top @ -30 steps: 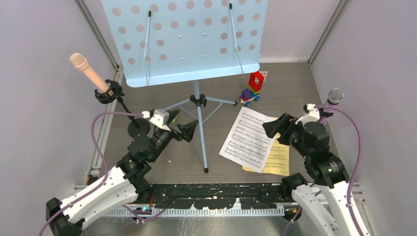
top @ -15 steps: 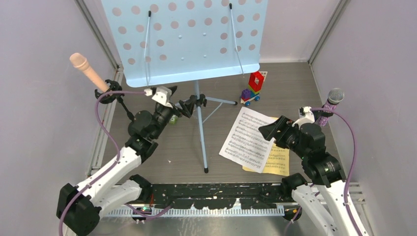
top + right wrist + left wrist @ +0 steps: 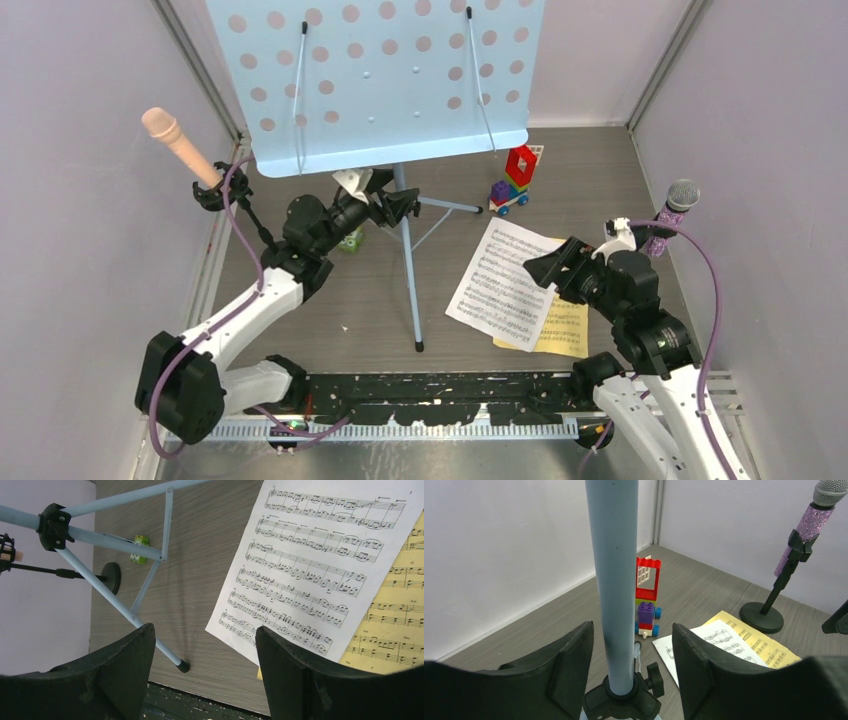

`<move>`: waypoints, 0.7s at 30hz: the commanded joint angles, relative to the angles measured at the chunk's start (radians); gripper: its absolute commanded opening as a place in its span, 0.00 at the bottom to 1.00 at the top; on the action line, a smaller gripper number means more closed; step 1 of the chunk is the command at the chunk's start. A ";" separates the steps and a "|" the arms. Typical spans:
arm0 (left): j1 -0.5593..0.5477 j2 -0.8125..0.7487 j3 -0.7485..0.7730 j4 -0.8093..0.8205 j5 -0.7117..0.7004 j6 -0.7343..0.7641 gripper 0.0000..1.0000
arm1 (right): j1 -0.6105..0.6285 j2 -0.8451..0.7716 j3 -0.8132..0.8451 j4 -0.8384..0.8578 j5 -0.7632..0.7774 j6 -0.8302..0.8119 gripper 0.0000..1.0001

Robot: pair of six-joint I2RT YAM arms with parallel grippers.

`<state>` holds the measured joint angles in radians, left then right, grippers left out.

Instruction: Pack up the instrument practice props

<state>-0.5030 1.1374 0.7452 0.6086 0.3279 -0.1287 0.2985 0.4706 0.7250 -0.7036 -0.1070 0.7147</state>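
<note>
Left gripper [image 3: 398, 208]: jaws part-open and straddling the pole [image 3: 616, 580] of the rack [image 3: 380, 80], just above the black collar [image 3: 621, 700] where the tripod legs meet. One finger [image 3: 574, 665] sits just beside the pole or against it, which one cannot be told. The other finger [image 3: 694, 665] stands clear, with a gap showing, so the pole is not clamped. The rack's perforated pale-blue desk is above this gripper.

Beyond the pole, straight ahead of the jaws, stands the brick car [image 3: 646, 605]. Farther off on the same side as the clear finger is the purple mic [image 3: 804, 530], upright in its holder [image 3: 761, 617].

Behind the left gripper, near the wall, the peach mic [image 3: 178, 140] tilts in a second holder [image 3: 215, 190]. The green block [image 3: 139, 550] lies on the table [image 3: 330, 300] under the left wrist.

Right gripper [image 3: 545, 270]: jaws wide, holding nothing, hanging over the white sheet [image 3: 310, 565]. That sheet lies flat below and ahead of it and overlaps the yellow sheet [image 3: 395, 630] beside it. In the wrist view the gap between the fingers frames one edge of the white sheet and the foot [image 3: 183, 667] of a tripod leg. The rack's legs lie ahead of the gripper.
</note>
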 commanded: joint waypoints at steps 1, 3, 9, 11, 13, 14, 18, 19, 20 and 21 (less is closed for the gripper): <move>0.017 0.015 0.073 0.027 0.065 0.011 0.55 | -0.004 0.005 -0.005 0.039 -0.028 0.015 0.77; 0.018 0.027 0.088 0.013 0.073 0.018 0.52 | -0.004 0.005 -0.007 0.038 -0.028 0.015 0.76; 0.023 0.075 0.112 0.000 0.054 0.032 0.44 | -0.003 0.007 -0.009 0.031 -0.031 0.015 0.74; 0.023 0.094 0.119 -0.001 0.051 0.036 0.41 | -0.004 0.006 -0.011 0.029 -0.033 0.015 0.73; 0.024 0.108 0.124 -0.003 0.051 0.039 0.37 | -0.004 0.004 -0.013 0.027 -0.035 0.014 0.70; 0.024 0.112 0.125 -0.006 0.056 0.042 0.35 | -0.004 0.003 -0.014 0.027 -0.036 0.013 0.69; 0.024 0.111 0.127 -0.036 0.072 0.056 0.17 | -0.004 0.005 -0.018 0.029 -0.044 0.014 0.66; 0.024 0.110 0.125 -0.040 0.076 0.058 0.12 | -0.004 0.006 -0.020 0.030 -0.048 0.014 0.65; 0.024 0.109 0.123 -0.046 0.083 0.058 0.06 | -0.004 0.008 -0.024 0.034 -0.050 0.014 0.65; 0.024 0.108 0.122 -0.052 0.093 0.059 0.02 | -0.004 0.009 -0.028 0.039 -0.054 0.013 0.65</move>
<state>-0.4839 1.2552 0.8341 0.5701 0.3893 -0.0895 0.2985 0.4717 0.7040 -0.7036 -0.1337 0.7185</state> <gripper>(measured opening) 0.248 0.657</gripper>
